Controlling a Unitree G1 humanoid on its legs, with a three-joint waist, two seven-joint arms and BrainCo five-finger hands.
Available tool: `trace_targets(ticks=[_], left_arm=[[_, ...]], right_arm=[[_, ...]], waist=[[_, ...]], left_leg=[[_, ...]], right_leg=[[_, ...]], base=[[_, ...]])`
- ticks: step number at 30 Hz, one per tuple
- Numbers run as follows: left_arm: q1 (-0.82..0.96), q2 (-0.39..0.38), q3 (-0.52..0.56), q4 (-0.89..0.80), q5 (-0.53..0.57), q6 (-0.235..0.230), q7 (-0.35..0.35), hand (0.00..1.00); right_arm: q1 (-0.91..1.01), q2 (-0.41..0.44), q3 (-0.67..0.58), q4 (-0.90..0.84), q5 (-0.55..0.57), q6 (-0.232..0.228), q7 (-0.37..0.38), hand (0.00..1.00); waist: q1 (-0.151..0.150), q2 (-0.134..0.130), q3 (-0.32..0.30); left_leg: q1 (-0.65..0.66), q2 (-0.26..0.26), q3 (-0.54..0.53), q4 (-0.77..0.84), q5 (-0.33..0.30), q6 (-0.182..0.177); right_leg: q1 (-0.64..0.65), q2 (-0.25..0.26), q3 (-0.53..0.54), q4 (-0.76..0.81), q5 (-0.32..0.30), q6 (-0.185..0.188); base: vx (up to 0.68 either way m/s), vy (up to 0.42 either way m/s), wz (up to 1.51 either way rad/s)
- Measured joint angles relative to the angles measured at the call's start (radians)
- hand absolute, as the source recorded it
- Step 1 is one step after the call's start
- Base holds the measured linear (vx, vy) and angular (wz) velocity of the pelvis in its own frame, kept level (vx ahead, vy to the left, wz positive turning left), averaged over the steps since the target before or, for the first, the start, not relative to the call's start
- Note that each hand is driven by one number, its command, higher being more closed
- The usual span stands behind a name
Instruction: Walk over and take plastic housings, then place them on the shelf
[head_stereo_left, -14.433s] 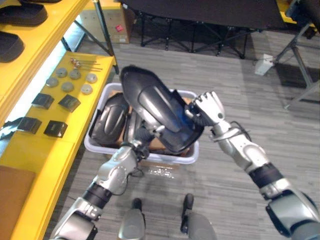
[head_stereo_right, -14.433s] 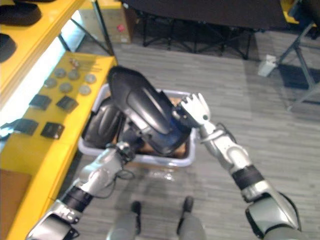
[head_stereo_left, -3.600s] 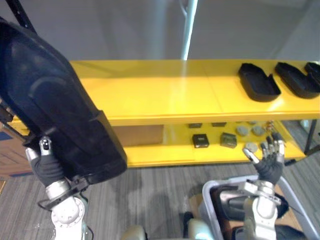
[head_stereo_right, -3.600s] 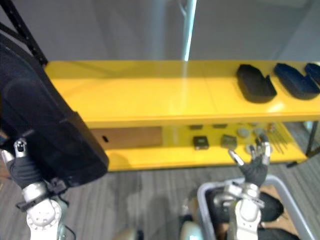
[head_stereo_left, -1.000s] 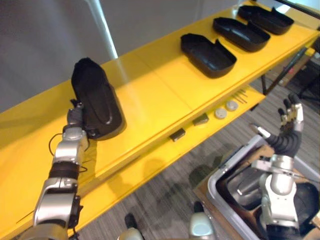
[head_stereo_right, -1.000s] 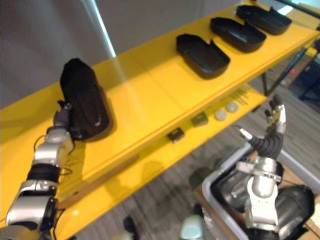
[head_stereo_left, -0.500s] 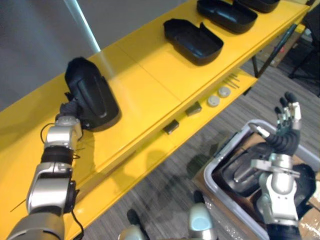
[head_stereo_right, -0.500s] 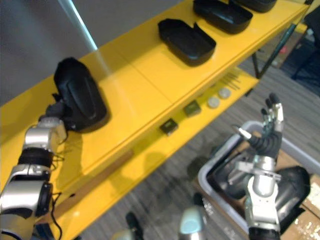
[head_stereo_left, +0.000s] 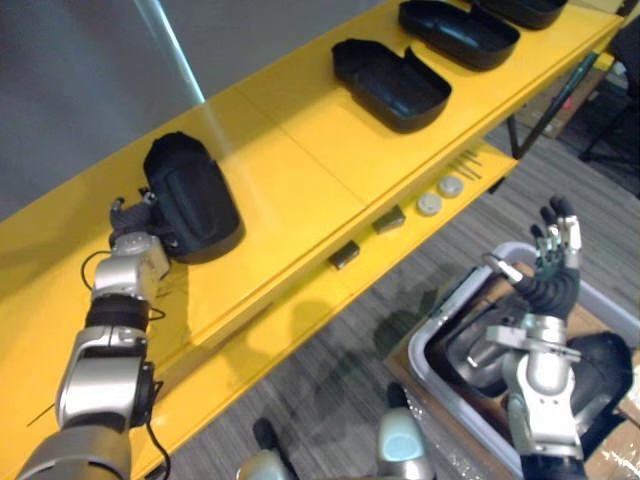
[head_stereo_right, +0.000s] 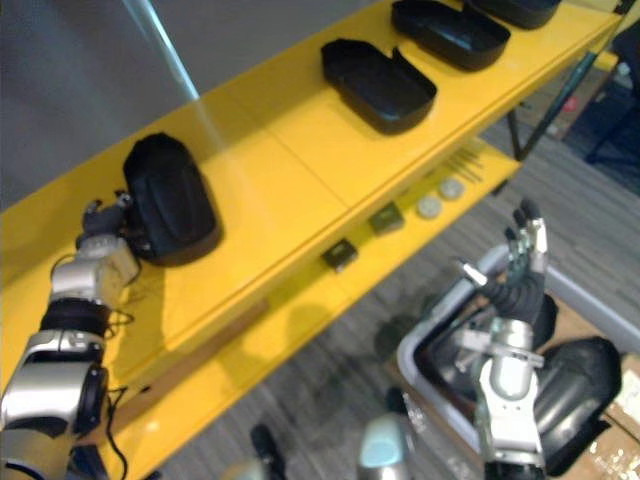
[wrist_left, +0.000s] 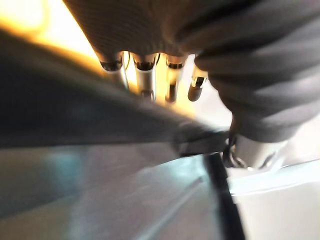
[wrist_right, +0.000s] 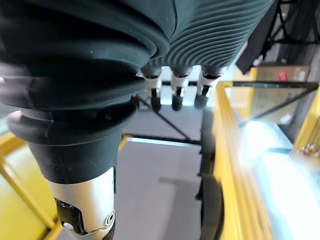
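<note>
**While the left hand sits beside the shelved housing, the right hangs empty over the bin**

At far left I see my left hand (head_stereo_left: 128, 218) on the yellow upper shelf (head_stereo_left: 300, 165), fingers spread and loose, closed on nothing; it is just beside the near end of the black plastic housing (head_stereo_left: 192, 197), though I cannot tell if they touch; that housing lies hollow side up on the shelf; further right, three more housings (head_stereo_left: 390, 82) lie hollow side up in a row; on the lower shelf (head_stereo_left: 290, 310) sit small dark blocks (head_stereo_left: 345, 254) and round discs (head_stereo_left: 430, 203); at right, my right hand (head_stereo_left: 553, 265) is raised, fingers straight and apart, empty, above the grey bin (head_stereo_left: 425, 350) holding further dark shells (head_stereo_left: 605, 375).
</note>
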Motion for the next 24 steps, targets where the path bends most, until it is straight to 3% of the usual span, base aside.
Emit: trace_targets(ticks=[2,6,11,12,13,14,18,24], left_arm=[[0.000,0.008,0.015,-0.097,0.086,-0.039,-0.002,0.00],[0.045,0.014,0.086,-0.290,0.107,-0.098,-0.038,0.00],[0.337,-0.006,0.228,-0.696,0.107,-0.204,-0.090,0.00],[0.665,-0.184,0.340,-1.013,0.144,-0.339,-0.112,0.00],[0.709,-0.215,0.347,-1.037,0.150,-0.374,-0.112,0.00],[0.797,-0.291,0.353,-1.132,0.223,-0.497,-0.109,0.00],[0.797,-0.293,0.353,-1.132,0.223,-0.497,-0.109,0.00],[0.884,-0.417,0.344,-1.133,0.223,-0.530,-0.105,0.00]], right_arm=[[0.003,0.001,0.005,0.000,0.000,-0.005,-0.012,0.00],[0.008,0.001,0.012,-0.002,0.011,-0.019,-0.029,0.00],[0.014,0.005,-0.012,-0.058,0.020,-0.020,-0.069,0.00],[0.015,0.030,-0.051,-0.103,0.020,-0.019,-0.084,0.00],[0.015,0.038,-0.051,-0.107,0.020,-0.019,-0.084,0.00],[0.008,0.079,-0.055,-0.106,0.007,-0.015,-0.085,0.00],[0.008,0.079,-0.055,-0.106,0.007,-0.015,-0.085,0.00],[0.029,0.095,-0.091,-0.107,0.010,0.004,-0.063,0.00]], waist=[[0.013,-0.007,-0.007],[0.035,-0.012,-0.018],[0.059,0.000,-0.106],[0.127,0.004,-0.164],[0.138,0.005,-0.165],[0.167,0.001,-0.212],[0.167,-0.001,-0.205],[0.165,-0.005,-0.168]], left_leg=[[0.008,0.001,-0.008,-0.004,0.000,0.000],[0.028,0.001,-0.017,-0.018,0.001,-0.001],[0.028,0.001,-0.054,-0.032,0.002,-0.003],[0.037,-0.006,-0.095,-0.046,0.005,-0.004],[0.036,-0.007,-0.107,-0.047,0.007,-0.001],[0.004,0.000,-0.124,-0.054,0.042,0.002],[0.004,0.000,-0.124,-0.054,0.042,0.002],[-0.013,-0.001,-0.124,-0.049,0.044,0.005]], right_leg=[[0.018,0.000,-0.011,-0.009,0.000,0.000],[0.046,0.000,-0.031,-0.015,0.000,0.000],[0.073,-0.002,-0.085,-0.023,0.000,0.000],[0.130,-0.011,-0.144,-0.063,-0.003,0.001],[0.141,-0.013,-0.163,-0.069,-0.011,-0.002],[0.131,-0.006,-0.190,-0.082,0.009,-0.020],[0.131,-0.006,-0.190,-0.082,0.009,-0.020],[0.110,-0.006,-0.188,-0.077,0.013,-0.020]], base=[[0.04,-0.007,0.11],[0.02,-0.010,0.11],[0.04,-0.017,0.26],[-0.03,-0.035,0.66],[-0.04,-0.031,0.54],[-0.02,-0.010,0.14],[0.00,0.000,0.00],[0.00,0.000,0.00]])
